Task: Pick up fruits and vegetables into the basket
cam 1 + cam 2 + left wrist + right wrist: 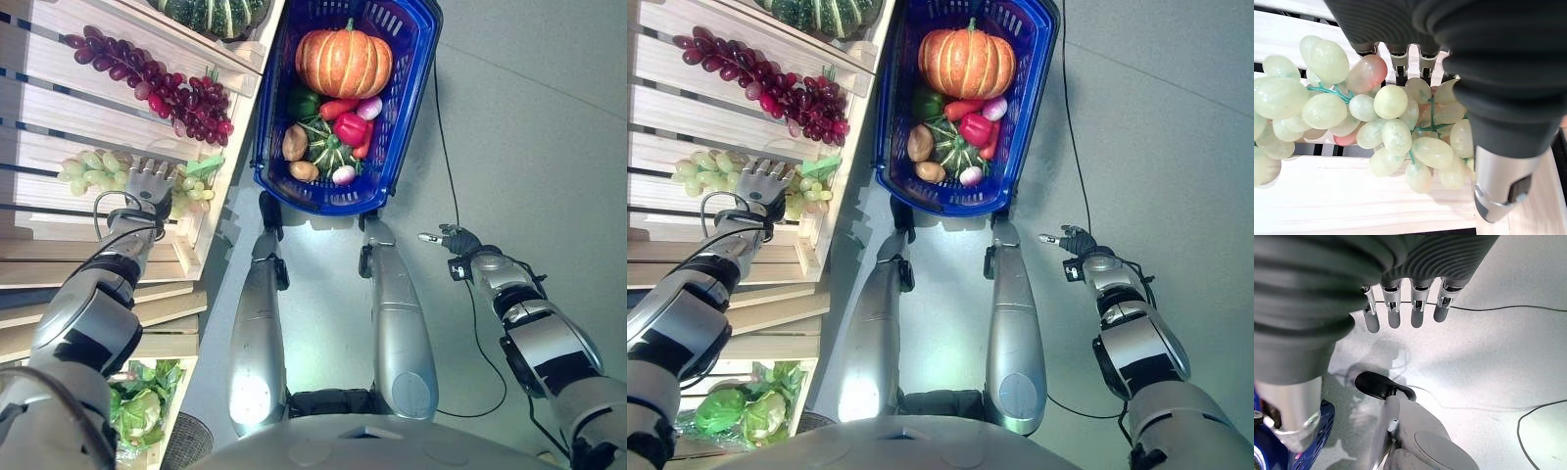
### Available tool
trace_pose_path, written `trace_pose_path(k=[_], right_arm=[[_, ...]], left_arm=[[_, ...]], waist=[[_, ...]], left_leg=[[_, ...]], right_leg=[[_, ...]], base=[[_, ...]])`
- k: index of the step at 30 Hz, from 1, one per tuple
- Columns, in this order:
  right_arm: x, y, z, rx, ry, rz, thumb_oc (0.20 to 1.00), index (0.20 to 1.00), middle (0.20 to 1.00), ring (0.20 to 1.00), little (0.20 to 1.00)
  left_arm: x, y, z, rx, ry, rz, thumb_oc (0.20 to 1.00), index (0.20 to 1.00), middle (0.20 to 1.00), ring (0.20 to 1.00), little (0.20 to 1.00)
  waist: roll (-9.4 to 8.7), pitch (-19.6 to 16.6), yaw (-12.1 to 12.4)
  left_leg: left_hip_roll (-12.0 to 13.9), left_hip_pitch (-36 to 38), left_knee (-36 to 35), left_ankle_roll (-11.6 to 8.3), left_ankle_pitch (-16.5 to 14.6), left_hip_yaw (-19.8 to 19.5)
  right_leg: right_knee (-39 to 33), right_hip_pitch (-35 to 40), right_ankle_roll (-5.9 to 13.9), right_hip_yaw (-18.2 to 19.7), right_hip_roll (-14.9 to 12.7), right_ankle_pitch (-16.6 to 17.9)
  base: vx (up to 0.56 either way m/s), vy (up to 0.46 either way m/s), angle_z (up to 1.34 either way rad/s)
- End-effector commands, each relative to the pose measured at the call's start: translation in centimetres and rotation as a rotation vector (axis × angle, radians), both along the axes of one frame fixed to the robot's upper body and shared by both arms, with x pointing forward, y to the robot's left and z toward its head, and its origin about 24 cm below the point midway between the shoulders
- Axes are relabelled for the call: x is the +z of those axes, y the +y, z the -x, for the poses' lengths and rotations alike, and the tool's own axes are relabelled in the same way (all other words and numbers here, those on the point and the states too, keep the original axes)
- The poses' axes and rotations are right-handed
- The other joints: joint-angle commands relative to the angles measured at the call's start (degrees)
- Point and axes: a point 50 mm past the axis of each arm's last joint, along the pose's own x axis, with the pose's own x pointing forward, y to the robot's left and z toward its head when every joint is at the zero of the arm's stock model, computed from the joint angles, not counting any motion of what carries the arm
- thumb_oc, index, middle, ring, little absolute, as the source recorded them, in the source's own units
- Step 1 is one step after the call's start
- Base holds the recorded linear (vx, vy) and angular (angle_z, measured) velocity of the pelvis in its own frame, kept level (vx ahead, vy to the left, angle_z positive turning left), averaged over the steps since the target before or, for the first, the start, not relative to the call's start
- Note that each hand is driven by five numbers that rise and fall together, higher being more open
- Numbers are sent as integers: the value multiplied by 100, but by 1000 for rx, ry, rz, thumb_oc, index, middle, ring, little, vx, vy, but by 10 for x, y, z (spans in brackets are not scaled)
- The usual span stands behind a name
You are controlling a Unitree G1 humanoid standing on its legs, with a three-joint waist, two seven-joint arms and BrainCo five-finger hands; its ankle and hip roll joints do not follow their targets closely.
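The right hand is seen held above the grey floor, its fingers extended straight and nothing grasped. A corner of the blue basket is seen beside it.

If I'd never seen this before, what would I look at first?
Probably the big orange pumpkin at the far end of the blue basket on the floor, with peppers and potatoes piled beside it. Next, the left hand reaching over the green grapes on the wooden shelf, just below a long bunch of red grapes.
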Motion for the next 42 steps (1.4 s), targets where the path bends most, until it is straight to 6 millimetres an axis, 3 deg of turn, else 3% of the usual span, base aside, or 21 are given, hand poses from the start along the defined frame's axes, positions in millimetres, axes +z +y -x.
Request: trace_pose_path(k=[1, 2, 3, 4, 27, 30, 32, 33, 38, 42], right_arm=[[-13, -15, 19, -32, 65, 20, 1000, 1000, 1000, 1000, 1000], [-13, -15, 19, -32, 63, 19, 1000, 1000, 1000, 1000, 1000], [-13, -15, 19, -33, 63, 18, 1000, 1000, 1000, 1000, 1000], [-12, -15, 18, -32, 62, 18, 1000, 1000, 1000, 1000, 1000], [-6, -13, 11, -21, 45, 11, 1000, 1000, 1000, 1000, 1000], [-6, -12, 11, -21, 46, 10, 1000, 1000, 1000, 1000, 1000], [-6, -12, 11, -22, 47, 7, 1000, 1000, 1000, 1000, 1000], [-6, -12, 11, -22, 47, 6, 1000, 1000, 1000, 1000, 1000], [-11, -11, 14, -24, 52, 3, 1000, 1000, 1000, 1000, 1000], [-12, -12, 16, -23, 55, 4, 1000, 1000, 1000, 1000, 1000]], left_arm=[[-23, 24, 25, 113, 64, -57, 784, 784, 784, 784, 784], [-22, 24, 24, 112, 63, -55, 507, 507, 507, 507, 507], [-22, 23, 23, 112, 65, -55, 329, 329, 329, 329, 329], [-23, 24, 23, 119, 74, -48, 200, 200, 200, 200, 200], [-21, 24, 20, 172, 77, 38, 200, 200, 200, 200, 200], [-21, 22, 20, 206, 26, 155, 200, 200, 200, 200, 200], [-19, 18, 16, 218, -16, 274, 865, 865, 865, 865, 865], [-20, 17, 16, 229, -19, 305, 1000, 1000, 1000, 1000, 1000], [-30, 14, 17, 363, -8, 653, 1000, 1000, 1000, 1000, 1000], [-36, 13, 20, 381, 4, 748, 1000, 1000, 1000, 1000, 1000]], waist=[[-86, -171, 123], [-90, -171, 123], [-92, -171, 124], [-107, -171, 126], [-155, -171, 128], [-150, -171, 133], [-155, -171, 142], [-155, -171, 142], [-153, -171, 141], [-152, -171, 137]], left_leg=[[-289, -422, 527, 167, -272, -109], [-290, -426, 519, 170, -269, -111], [-291, -427, 513, 171, -267, -111], [-293, -421, 492, 170, -259, -111], [-328, -339, 318, 165, -193, -137], [-329, -351, 336, 162, -198, -129], [-332, -353, 344, 163, -201, -137], [-333, -351, 343, 163, -202, -138], [-353, -312, 296, 180, -189, -140], [-357, -302, 293, 191, -192, -138]], right_leg=[[416, 134, -180, -314, 427, -606], [413, 129, -180, -313, 430, -604], [411, 127, -179, -313, 432, -603], [390, 130, -178, -315, 438, -589], [217, 210, -164, -303, 457, -502], [236, 203, -170, -310, 457, -518], [251, 201, -171, -302, 466, -527], [252, 202, -171, -300, 468, -529], [214, 236, -164, -291, 481, -518], [227, 228, -160, -285, 488, -519]], base=[[0, 0, 0], [0, 0, 0], [0, 0, 0], [0, 0, 0], [0, 0, 0], [0, 0, 0], [0, 0, 0], [0, 0, 0], [0, 0, 0], [0, 0, 0]])
